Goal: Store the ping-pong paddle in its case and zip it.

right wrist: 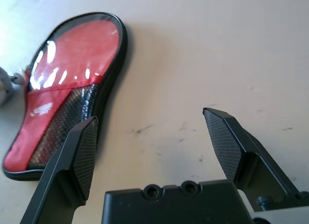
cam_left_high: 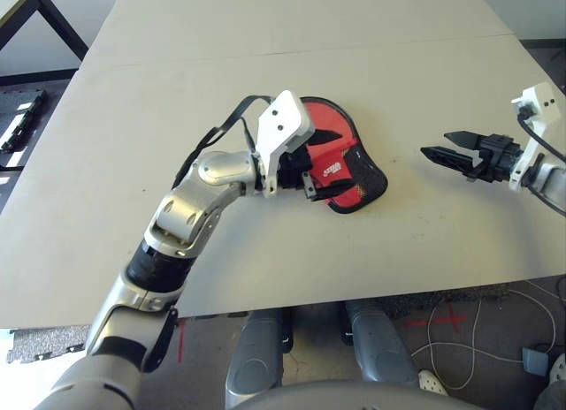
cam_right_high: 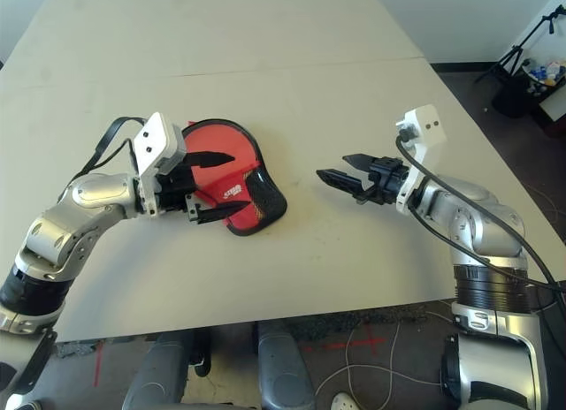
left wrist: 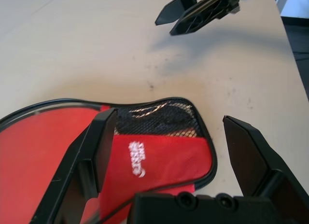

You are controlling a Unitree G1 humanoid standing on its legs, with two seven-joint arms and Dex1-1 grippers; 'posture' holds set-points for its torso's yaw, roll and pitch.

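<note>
The case (cam_left_high: 340,167) lies flat near the middle of the table, red side up, its mesh pocket and white logo (left wrist: 137,159) toward its narrow end. My left arm's black cable (cam_left_high: 221,127) loops out on the left. My left gripper (cam_left_high: 309,174) hovers open over the narrow end, one finger (left wrist: 99,147) on each side of the logo area, holding nothing. My right gripper (cam_right_high: 333,165) is open and empty above bare table to the right of the case, pointing at it. It also appears in the left wrist view (left wrist: 169,19). The ping-pong paddle is in the case, its red face showing through the clear window.
The pale table (cam_left_high: 292,83) has a seam running across its far half and its front edge (cam_left_high: 354,299) close to me. Cables lie on the floor (cam_left_high: 478,330) at lower right, and dark stands (cam_right_high: 517,61) are beyond the right edge.
</note>
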